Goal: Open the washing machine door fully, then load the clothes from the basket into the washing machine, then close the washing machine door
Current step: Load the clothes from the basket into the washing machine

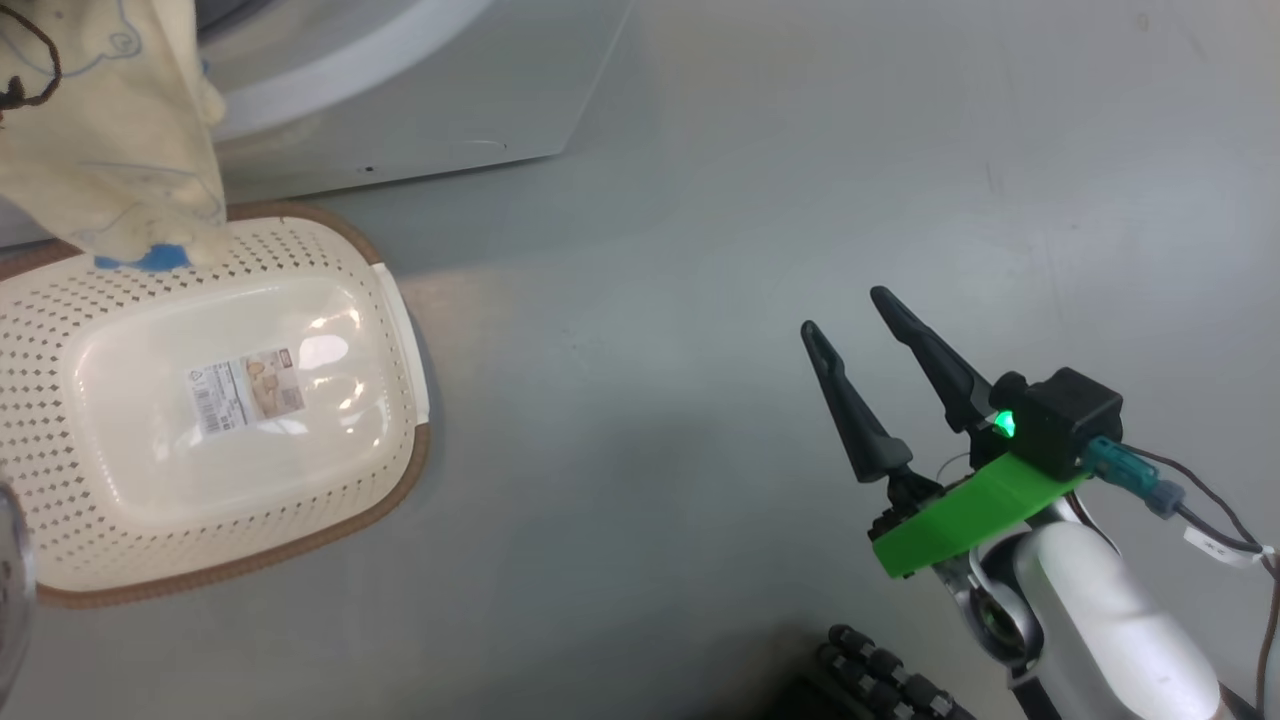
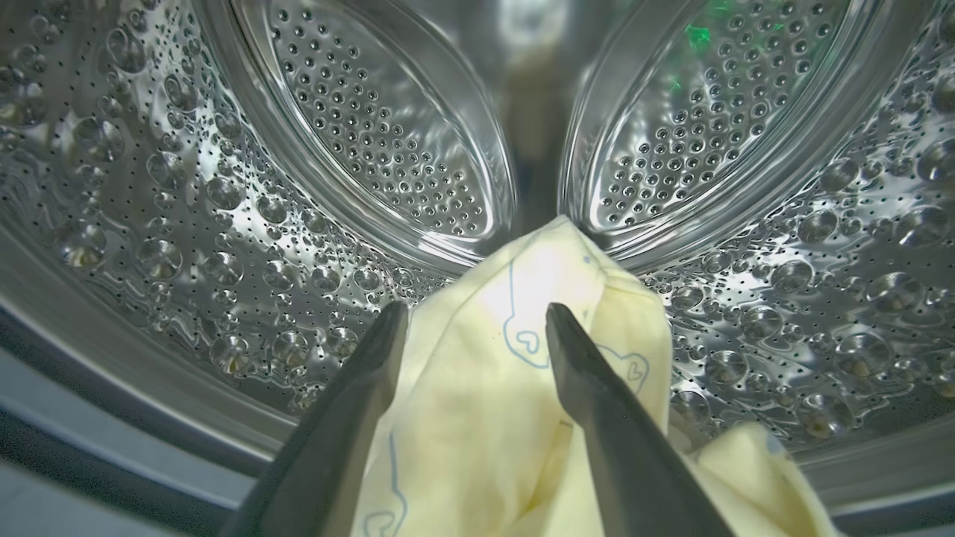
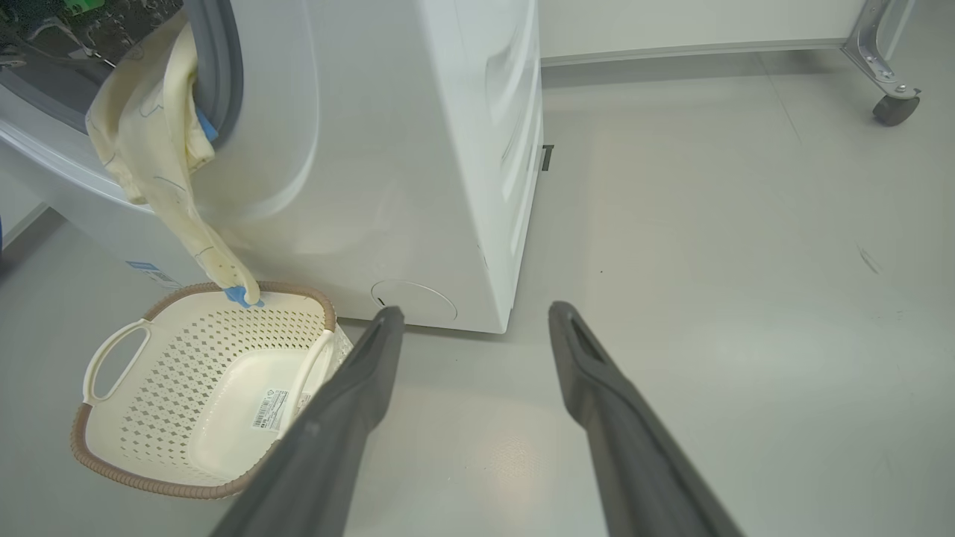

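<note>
Loading is the step in hand, and we judge it about half done. The big white front-loading washing machine [image 3: 418, 149] has its mouth clear, so we take the washing machine door to be swung open already. The soft pale yellow garment with thin blue line drawings [image 2: 477, 388] lies partly inside the machine's glossy, dimpled steel drum [image 2: 373, 134]. Its limp, creased tail hangs out over the grey rubber gasket [image 3: 224, 74] and down the machine's front. Its blue-trimmed tip touches the brown woven-look rim of the small cream plastic basket [image 1: 60, 330], which sits just in front of the machine.

The basket is rigid and round-cornered, with diamond-shaped holes and a shiny floor bearing a label sticker [image 1: 248, 388]. The left gripper [image 2: 474, 313] is inside the drum, fingers spread, with the cloth loose between them. The right gripper [image 1: 845, 311] is wide and holds nothing, above the smooth grey floor [image 3: 709, 298] beside the machine. What remains is tucking in the tail and shutting the door.
</note>
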{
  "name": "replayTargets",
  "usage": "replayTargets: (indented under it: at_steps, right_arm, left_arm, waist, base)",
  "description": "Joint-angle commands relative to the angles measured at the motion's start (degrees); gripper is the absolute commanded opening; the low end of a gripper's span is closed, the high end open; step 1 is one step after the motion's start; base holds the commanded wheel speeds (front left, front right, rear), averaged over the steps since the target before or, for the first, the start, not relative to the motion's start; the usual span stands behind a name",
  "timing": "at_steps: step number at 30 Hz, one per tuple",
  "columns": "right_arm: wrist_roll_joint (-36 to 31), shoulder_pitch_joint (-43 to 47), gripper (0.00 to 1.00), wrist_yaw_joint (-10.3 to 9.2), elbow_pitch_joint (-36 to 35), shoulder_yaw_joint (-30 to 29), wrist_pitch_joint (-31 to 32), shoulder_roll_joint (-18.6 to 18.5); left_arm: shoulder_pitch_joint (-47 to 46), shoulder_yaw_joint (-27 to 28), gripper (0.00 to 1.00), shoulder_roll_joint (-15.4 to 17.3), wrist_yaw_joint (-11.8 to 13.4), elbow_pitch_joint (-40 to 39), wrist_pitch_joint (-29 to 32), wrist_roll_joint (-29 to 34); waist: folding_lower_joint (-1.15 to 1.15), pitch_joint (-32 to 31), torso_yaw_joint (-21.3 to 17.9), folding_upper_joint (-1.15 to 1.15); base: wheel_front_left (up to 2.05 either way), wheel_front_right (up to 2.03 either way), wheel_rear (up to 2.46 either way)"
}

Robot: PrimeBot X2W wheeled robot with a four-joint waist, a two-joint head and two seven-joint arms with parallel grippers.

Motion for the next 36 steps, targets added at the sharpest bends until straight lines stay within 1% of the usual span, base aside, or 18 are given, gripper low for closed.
replayTargets:
  at_steps: [1,4,11,15,20,24,28,33,36]
  right_arm:
    - [0.16,1.53,1.0,-0.15,-1.23,0.5,-0.37,-0.43]
    - [0.1,1.14,1.0,-0.15,-1.05,0.36,-0.37,-0.3]
    - [-0.07,-0.08,1.0,-0.15,-0.73,-0.75,-0.37,-0.29]
    - [-0.39,-0.48,1.0,-0.15,-0.68,-2.36,-0.37,-0.46]
    - [-0.81,-0.21,1.0,-0.15,-0.56,-4.31,-0.37,-0.41]
    - [-1.27,0.07,1.0,-0.15,-0.9,-5.59,-0.37,-0.54]
    - [-1.69,0.64,1.0,-0.15,-1.32,-6.79,-0.37,-1.19]
    - [-2.12,1.25,1.0,-0.15,-1.77,-7.94,-0.37,-2.34]
    - [-2.32,1.61,1.0,-0.15,-1.85,-8.38,-0.37,-2.81]
  left_arm:
    - [-1.74,0.3,1.0,1.32,0.3,-1.2,0.02,-0.48]
    - [-1.38,0.89,1.0,-0.19,0.16,-0.59,-0.29,-1.76]
    - [0.7,0.24,1.0,-3.7,-0.49,0.33,-1.06,-2.69]
    - [2.29,0.31,1.0,-6.05,-1.83,-0.35,-1.74,-3.78]
    - [6.74,-0.12,1.0,-7.35,-3.41,-1.7,-2.11,-4.33]
    - [10.61,0.62,1.0,-8.26,-3.47,-7.22,-2.16,-5.31]
    - [16.23,1.13,1.0,-9.62,-4.28,-13.42,-2.17,-6.45]
    - [24.42,-0.61,1.0,-10.73,-5.12,-20.44,-2.17,-6.6]
    - [29.56,-1.69,1.0,-10.97,-5.05,-24.49,-2.17,-6.98]
  waist:
    - [0.0,-0.35,0.61,0.0]
    - [0.0,-1.03,1.58,0.0]
    - [0.0,-2.73,4.21,0.0]
    - [0.0,-3.81,6.36,0.0]
    - [0.0,-6.13,8.93,0.0]
    - [0.0,-7.0,11.1,0.0]
    - [0.0,-7.54,13.26,0.0]
    - [0.0,-8.06,15.42,0.0]
    - [0.0,-8.63,16.43,0.0]
  base:
    - [0.0,0.0,0.0]
    - [0.0,0.0,0.0]
    - [0.0,0.0,0.0]
    - [0.0,0.0,0.0]
    - [0.0,0.0,0.0]
    - [0.0,0.0,0.0]
    - [0.0,0.0,0.0]
    - [0.0,0.0,0.0]
    - [0.0,0.0,0.0]
